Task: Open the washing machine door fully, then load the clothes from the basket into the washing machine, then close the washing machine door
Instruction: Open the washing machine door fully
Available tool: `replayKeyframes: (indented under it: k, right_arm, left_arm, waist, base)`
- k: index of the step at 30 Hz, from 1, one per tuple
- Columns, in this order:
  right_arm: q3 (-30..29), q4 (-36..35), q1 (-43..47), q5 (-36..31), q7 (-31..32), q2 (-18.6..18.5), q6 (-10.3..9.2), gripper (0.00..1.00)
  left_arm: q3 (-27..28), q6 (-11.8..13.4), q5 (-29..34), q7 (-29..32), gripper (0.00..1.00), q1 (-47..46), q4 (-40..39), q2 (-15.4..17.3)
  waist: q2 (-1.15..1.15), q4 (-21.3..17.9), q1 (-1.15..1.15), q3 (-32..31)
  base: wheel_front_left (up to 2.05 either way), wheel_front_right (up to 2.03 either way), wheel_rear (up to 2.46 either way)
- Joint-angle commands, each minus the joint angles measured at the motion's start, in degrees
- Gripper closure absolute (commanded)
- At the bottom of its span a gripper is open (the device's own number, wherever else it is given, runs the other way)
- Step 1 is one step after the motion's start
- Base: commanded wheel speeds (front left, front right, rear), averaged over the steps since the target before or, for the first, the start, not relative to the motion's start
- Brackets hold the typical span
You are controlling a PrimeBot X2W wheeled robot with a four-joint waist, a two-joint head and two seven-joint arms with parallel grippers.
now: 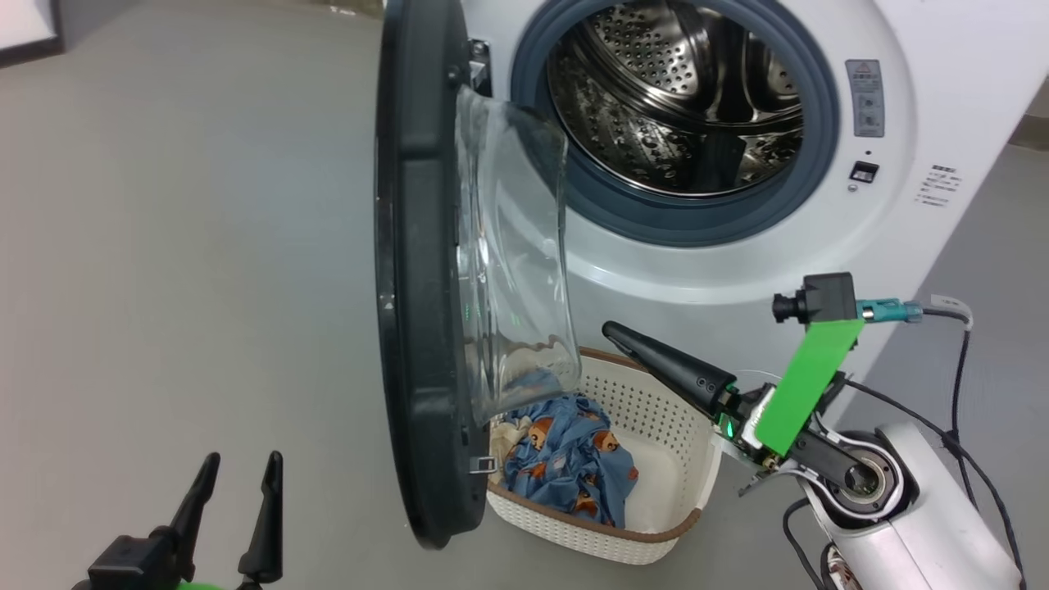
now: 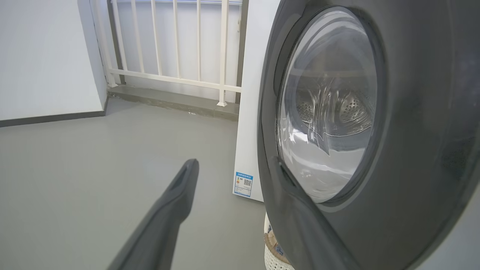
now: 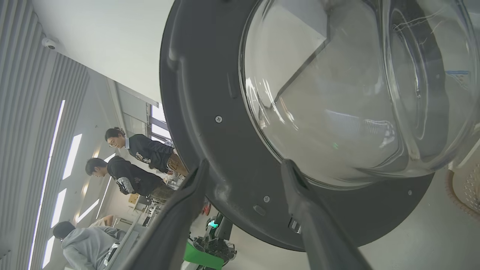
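The washing machine [image 1: 819, 270] stands with its steel drum [image 1: 680, 98] exposed. The washing machine door [image 1: 418, 270] is swung out edge-on to the head view, its glass bowl [image 1: 512, 246] facing the drum. Below it sits the basket [image 1: 672, 459], holding the clothes [image 1: 574, 459], blue with bear print, and a cream piece [image 1: 501, 438] beside them. My right gripper [image 1: 615, 332] is open over the basket, fingers towards the door's inner side [image 3: 232, 157], nothing held. My left gripper [image 1: 238, 483] is open and empty, near the door's outer face [image 2: 412, 112].
Bare grey floor [image 1: 164, 246] spreads left of the door. A white railing [image 2: 168, 45] and wall lie behind the machine's side panel [image 2: 251, 93], which carries a blue sticker [image 2: 243, 183]. Three people [image 3: 131, 165] are in the room beyond the door's rim.
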Motion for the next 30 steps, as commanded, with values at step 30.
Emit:
replayKeyframes:
  k: [30]
  right_arm:
    - [13.3,-3.6,8.3,-27.7,-46.5,-17.1,0.1,0.0]
  left_arm:
    - [3.0,1.4,-0.9,-0.5,0.0,0.7,-3.4,1.3]
  waist:
    - [0.0,-3.4,0.0,-1.9]
  base:
    - [0.0,0.0,0.0]
